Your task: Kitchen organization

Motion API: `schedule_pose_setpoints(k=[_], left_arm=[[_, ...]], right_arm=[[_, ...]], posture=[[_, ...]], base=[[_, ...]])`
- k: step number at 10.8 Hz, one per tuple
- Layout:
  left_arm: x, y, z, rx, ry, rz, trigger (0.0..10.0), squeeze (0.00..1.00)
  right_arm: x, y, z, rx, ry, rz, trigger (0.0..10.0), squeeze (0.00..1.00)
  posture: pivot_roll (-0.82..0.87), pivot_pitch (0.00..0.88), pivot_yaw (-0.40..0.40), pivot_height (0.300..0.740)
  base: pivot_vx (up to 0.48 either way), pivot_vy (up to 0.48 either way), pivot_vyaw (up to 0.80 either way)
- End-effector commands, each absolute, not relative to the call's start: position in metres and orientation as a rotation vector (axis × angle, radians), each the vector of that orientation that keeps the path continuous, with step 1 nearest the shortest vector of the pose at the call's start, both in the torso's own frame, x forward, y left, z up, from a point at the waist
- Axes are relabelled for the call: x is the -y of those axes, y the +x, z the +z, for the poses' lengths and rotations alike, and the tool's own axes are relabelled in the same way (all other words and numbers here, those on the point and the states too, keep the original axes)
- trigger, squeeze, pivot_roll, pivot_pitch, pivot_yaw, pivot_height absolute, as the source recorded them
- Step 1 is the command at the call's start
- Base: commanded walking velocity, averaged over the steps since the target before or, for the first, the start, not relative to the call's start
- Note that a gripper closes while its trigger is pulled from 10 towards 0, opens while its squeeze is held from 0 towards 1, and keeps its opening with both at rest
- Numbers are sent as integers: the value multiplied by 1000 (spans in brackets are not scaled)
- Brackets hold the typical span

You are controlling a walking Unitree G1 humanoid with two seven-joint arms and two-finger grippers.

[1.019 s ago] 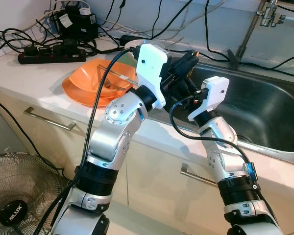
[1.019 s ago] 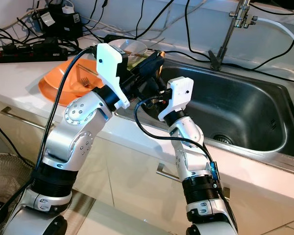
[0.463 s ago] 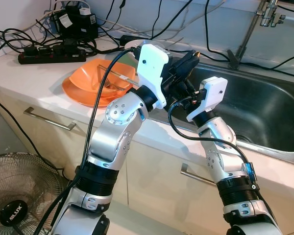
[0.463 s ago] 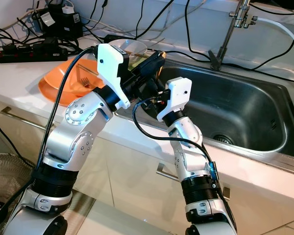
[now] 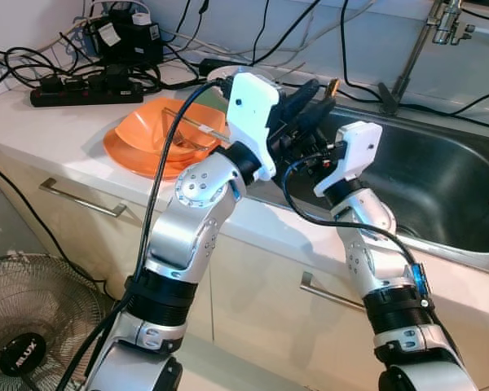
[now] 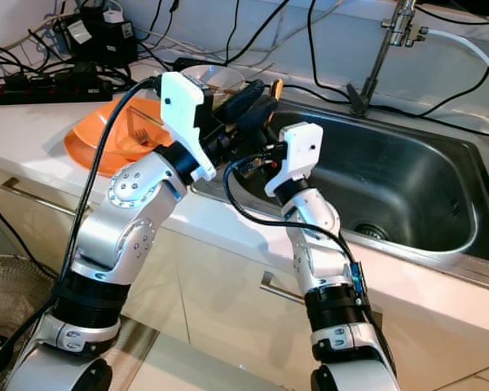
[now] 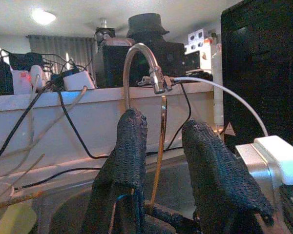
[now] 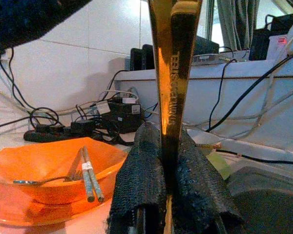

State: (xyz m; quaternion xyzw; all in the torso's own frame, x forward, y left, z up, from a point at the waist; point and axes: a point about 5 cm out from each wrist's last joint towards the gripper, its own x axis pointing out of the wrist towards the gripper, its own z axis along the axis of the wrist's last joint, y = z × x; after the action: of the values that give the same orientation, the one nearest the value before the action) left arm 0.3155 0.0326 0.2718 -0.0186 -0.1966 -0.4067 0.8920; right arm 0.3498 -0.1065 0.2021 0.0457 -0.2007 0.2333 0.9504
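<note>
Two grippers meet above the near left corner of the steel sink [image 6: 407,175], at the counter edge. The right gripper [image 8: 162,163] has its two black fingers closed tight on a gold-coloured utensil handle [image 8: 172,73]; the handle rises straight out from between the fingertips, and lettering runs along its broad face. Its upper tip [image 5: 332,85] projects past the grippers in the left eye view.

The left gripper [image 7: 161,146] stands with its fingers [image 7: 129,156] parted. The same gold handle [image 7: 161,146] passes through the gap between them, closer to one finger than the other; whether either finger touches it cannot be told. Beyond the fingers, the curved faucet [image 7: 136,63] stands at the back of the sink.

Left of the grippers, an orange bowl [image 5: 138,138] rests on the white counter [image 5: 49,122]. It contains a fork [image 8: 34,182] and a pair of chopsticks [image 8: 90,178] leaning against the bowl's inner wall. A black power strip [image 5: 85,91] with tangled cables lies at the back of the counter, behind the bowl. A floor fan [image 5: 24,326] stands below, in front of the cabinet.
</note>
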Motion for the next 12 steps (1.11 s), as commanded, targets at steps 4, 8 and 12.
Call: schedule_pose_setpoints(k=[4, 8, 12], left_arm=[[-60, 324, 278, 429, 22, -751, 10000, 0], [-70, 327, 277, 444, 99, -666, 10000, 0], [-55, 325, 274, 447, 79, -628, 10000, 0]], right_arm=[[136, 361, 215, 439, 61, 366, 0, 0], [138, 360, 215, 456, 71, 386, 0, 0], [102, 347, 211, 462, 135, 468, 0, 0]], posture=[[197, 0, -27, 725], [198, 0, -27, 725], [189, 0, -18, 725]], base=[[0, 0, 0], [0, 0, 0], [0, 0, 0]])
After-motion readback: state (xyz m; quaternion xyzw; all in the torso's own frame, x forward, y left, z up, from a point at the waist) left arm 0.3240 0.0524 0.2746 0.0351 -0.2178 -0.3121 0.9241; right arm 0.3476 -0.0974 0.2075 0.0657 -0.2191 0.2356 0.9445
